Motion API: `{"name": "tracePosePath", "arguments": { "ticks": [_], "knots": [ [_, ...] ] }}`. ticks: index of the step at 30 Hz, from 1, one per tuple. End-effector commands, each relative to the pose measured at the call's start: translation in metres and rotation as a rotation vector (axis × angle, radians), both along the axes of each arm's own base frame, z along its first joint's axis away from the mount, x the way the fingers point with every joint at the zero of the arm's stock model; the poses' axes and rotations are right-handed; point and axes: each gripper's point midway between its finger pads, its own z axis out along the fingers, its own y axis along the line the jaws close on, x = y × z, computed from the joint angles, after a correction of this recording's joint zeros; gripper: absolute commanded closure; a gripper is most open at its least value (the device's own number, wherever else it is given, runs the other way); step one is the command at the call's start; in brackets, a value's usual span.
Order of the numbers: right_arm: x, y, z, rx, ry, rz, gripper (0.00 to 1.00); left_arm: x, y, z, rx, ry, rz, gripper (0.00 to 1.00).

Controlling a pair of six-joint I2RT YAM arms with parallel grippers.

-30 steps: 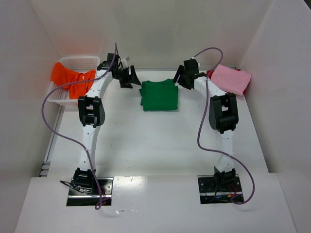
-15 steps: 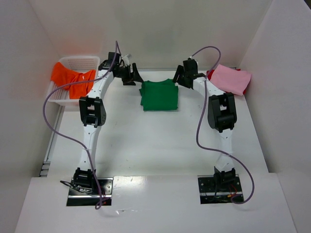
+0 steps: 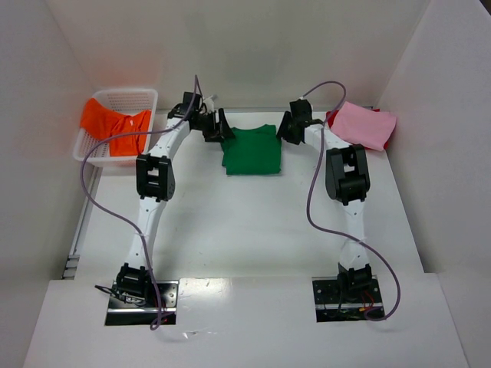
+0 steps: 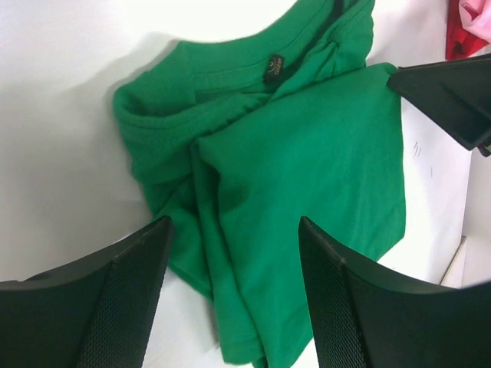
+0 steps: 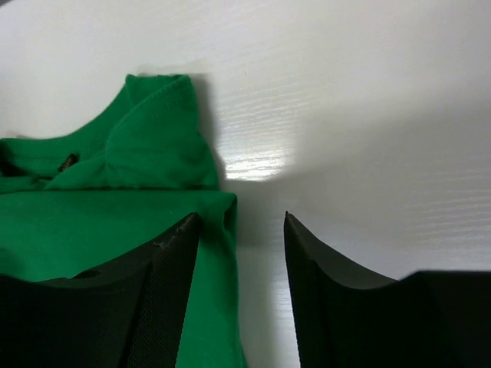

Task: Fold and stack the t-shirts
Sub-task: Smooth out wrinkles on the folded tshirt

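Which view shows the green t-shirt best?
Left wrist: the green t-shirt fills the frame, with its collar and folds clear. Top external shows it whole but small. Right wrist catches only the collar corner and one edge.

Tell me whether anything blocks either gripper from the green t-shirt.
Nothing visible does. The left gripper hangs open right over the green t-shirt; the right gripper has its open fingers straddling the shirt's side edge.

green shirt matt cloth, table smooth, glossy
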Motion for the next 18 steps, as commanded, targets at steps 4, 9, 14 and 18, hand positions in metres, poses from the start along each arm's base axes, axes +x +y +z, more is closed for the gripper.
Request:
{"name": "tracePosePath", "arguments": {
  "ticks": [4, 9, 14, 18],
  "knots": [
    [0.023, 0.004, 0.017, 0.031, -0.068, 0.009, 0.51, 0.015, -0.015, 0.018, -0.058, -0.070, 0.001, 0.28],
    [0.024, 0.010, 0.016, 0.052, -0.067, 0.032, 0.56, 0.019, -0.017, 0.027, -0.077, -0.098, 0.000, 0.31],
    [0.025, 0.013, 0.013, 0.064, -0.062, 0.045, 0.65, 0.021, -0.018, 0.021, -0.085, -0.085, 0.010, 0.43],
    [0.025, 0.015, 0.011, 0.071, -0.063, 0.053, 0.70, 0.023, -0.018, 0.011, -0.085, -0.066, 0.026, 0.49]
  ]
}}
